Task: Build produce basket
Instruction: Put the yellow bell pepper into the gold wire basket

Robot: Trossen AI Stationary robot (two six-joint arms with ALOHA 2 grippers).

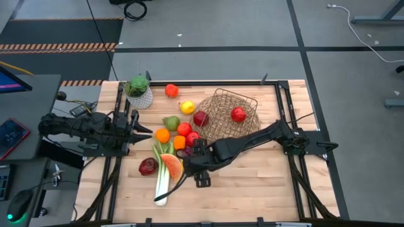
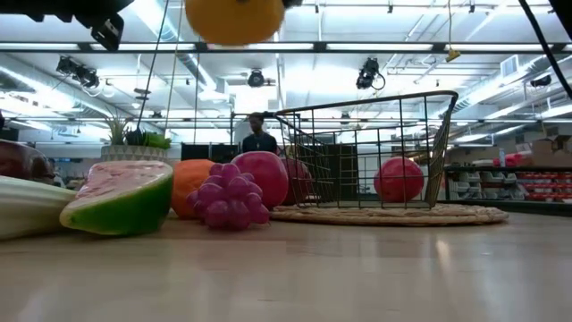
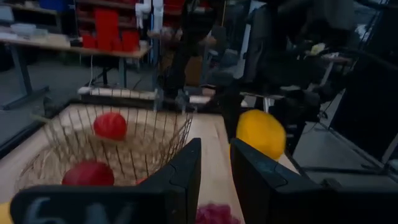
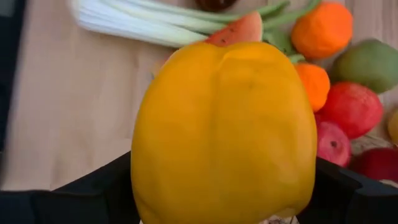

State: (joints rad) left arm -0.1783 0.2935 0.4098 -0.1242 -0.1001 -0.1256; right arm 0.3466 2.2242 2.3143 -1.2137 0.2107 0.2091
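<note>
My right gripper (image 1: 192,161) reaches to the table's middle and is shut on a yellow bell pepper (image 4: 224,130), which also shows in the low view (image 2: 234,20) and the left wrist view (image 3: 261,132). In the high view the gripper hides the pepper. The brown wire basket (image 1: 227,113) stands at the far middle with two red apples (image 1: 238,114) (image 1: 201,118) in it. Loose on the table lie a watermelon slice (image 1: 172,165), a leek (image 1: 163,181), oranges (image 1: 163,135), a pear (image 1: 170,122), a lemon (image 1: 187,107) and purple grapes (image 2: 228,199). My left gripper (image 1: 142,129) waits at the left, open and empty. My right gripper pinches the yellow pepper by its two opposite sides (image 4: 146,174) between its two fingers (image 4: 348,193). The pepper is lifted clear of the table, well above the fruit in the low view.
A green plant in a white netted pot (image 1: 139,91) stands at the far left corner. A red-orange fruit (image 1: 171,90) lies beside it, and a dark red fruit (image 1: 148,166) lies left of the watermelon. Bare wood (image 1: 252,183) lies at the near right.
</note>
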